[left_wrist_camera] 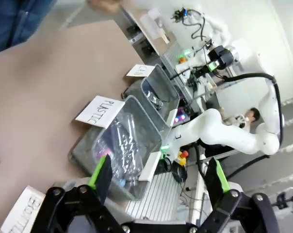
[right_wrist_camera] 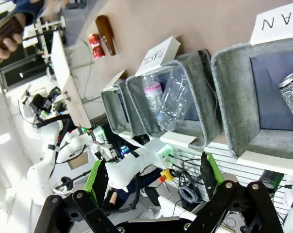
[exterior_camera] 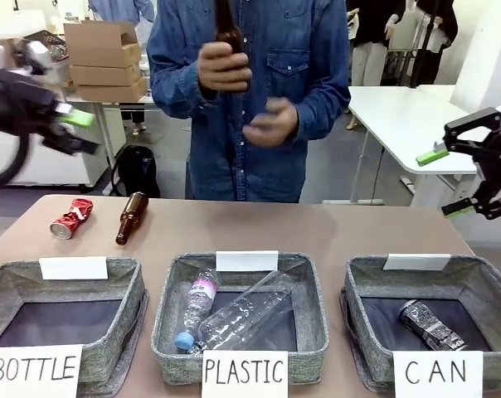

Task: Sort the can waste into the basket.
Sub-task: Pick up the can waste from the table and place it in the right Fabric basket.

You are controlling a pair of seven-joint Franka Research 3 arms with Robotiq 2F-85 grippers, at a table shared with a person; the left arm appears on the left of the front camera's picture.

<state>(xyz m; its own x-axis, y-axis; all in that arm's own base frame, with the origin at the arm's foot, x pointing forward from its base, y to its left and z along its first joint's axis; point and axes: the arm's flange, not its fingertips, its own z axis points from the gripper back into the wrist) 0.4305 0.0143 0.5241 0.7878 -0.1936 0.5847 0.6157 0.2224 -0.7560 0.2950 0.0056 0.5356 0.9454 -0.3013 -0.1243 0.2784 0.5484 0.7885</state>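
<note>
The crushed red metal can [exterior_camera: 71,218] lay on the brown desk [exterior_camera: 275,228] at six o'clock below the nearer, wide-open, empty left claw [exterior_camera: 78,133], long axis seven-to-one, while the right claw [exterior_camera: 446,182] gaped empty too.

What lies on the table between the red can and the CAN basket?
In the front view, a brown glass bottle lies beside the red can, then comes the PLASTIC basket, then the CAN basket.

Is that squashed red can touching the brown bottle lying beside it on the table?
Apart. The front view shows a strip of bare table between the red can and the brown bottle.
</note>
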